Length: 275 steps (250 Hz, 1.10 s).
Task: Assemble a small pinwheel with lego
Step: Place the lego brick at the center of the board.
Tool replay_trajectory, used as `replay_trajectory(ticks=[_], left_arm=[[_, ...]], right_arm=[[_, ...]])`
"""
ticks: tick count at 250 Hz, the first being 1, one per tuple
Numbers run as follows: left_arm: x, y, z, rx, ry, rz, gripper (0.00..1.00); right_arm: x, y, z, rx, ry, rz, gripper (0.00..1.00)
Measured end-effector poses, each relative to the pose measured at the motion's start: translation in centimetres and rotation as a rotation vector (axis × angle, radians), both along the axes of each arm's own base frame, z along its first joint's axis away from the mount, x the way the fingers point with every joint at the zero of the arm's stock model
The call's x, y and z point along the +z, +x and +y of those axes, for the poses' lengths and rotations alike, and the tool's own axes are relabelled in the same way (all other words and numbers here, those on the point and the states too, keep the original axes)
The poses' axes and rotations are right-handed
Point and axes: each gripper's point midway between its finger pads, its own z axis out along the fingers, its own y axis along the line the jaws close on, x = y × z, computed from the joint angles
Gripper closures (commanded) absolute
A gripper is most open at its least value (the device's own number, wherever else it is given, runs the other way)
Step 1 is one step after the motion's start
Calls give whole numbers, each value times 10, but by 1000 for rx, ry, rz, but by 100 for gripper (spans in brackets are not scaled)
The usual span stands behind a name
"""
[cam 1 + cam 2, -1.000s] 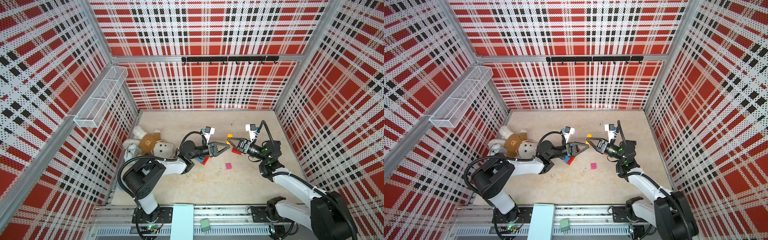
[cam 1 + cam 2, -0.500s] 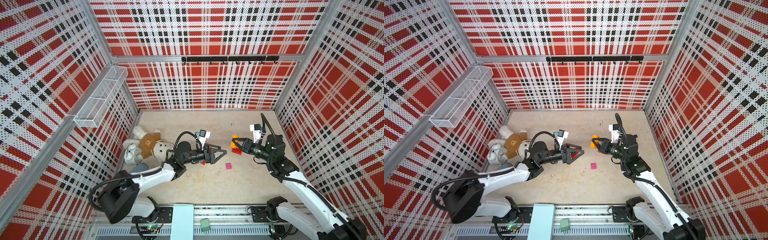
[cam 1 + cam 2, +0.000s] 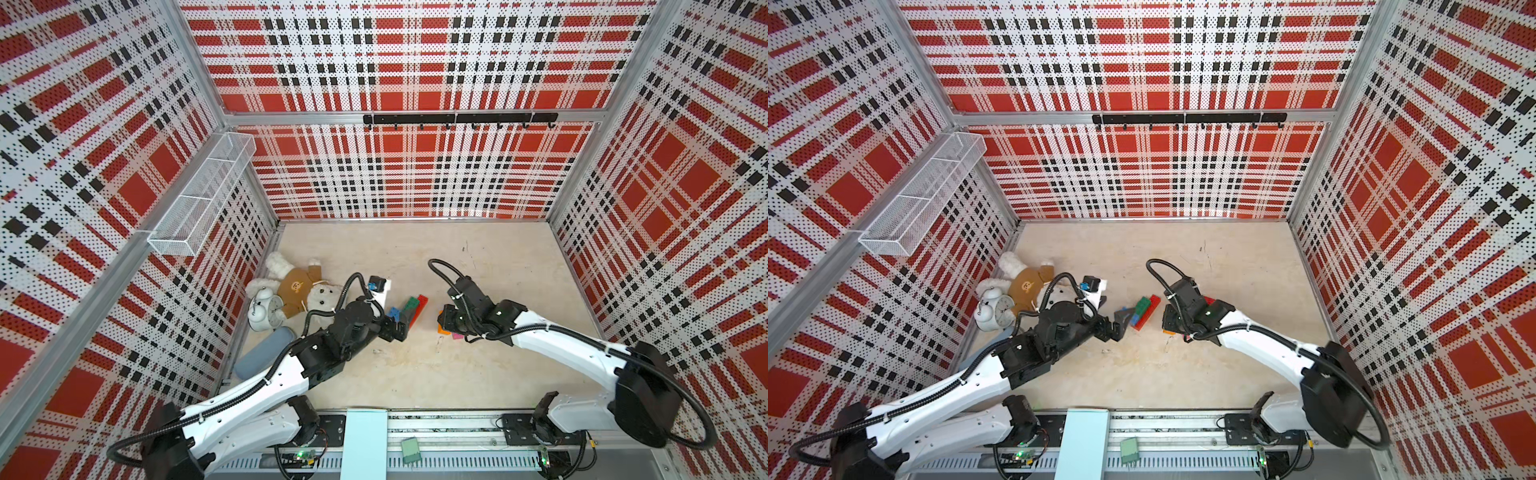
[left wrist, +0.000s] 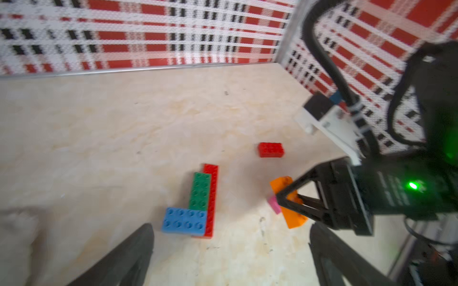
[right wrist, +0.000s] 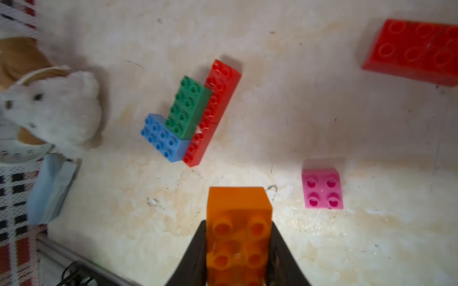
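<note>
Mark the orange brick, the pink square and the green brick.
orange brick [image 5: 239,237]: right wrist view, middle of its studded face.
pink square [image 5: 322,189]: right wrist view, centre of its studded top.
green brick [image 5: 189,107]: right wrist view, middle of its studded top.

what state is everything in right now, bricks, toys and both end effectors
left end effector: open, empty
right end effector: shut on the orange brick
orange brick: held, not joined to anything
joined bricks: blue, green and red stuck together, lying flat, studs up
pink brick: loose, studs up
spare red brick: loose, studs up
teddy bear: lying down
alarm clock: against the teddy bear, face turned up
</note>
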Motion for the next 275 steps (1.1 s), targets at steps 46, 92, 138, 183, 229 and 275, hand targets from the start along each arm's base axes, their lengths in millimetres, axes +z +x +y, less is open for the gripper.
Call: replay_trajectory(ticks=[46,92,138,183,229,275], left_arm=[[27,-6,39,97,-135,-20,1],[42,-5,84,196,-317,-57,0],[11,14,106,328,-334,99,1],[-21,19,98,316,-348,247,0],[-22,14,87,264,-398,274,1],[-35,13,82,246,-369,335,1]], right_arm=[[-27,-1,0,-75,-56,45,90],[-50,2,1,-116,-87,78,90],[-61,7,6,-137,-99,95,86],[-68,6,9,-135,-102,110,81],[-73,6,12,-130,-97,120,73],[-77,5,15,-119,-93,134,56]])
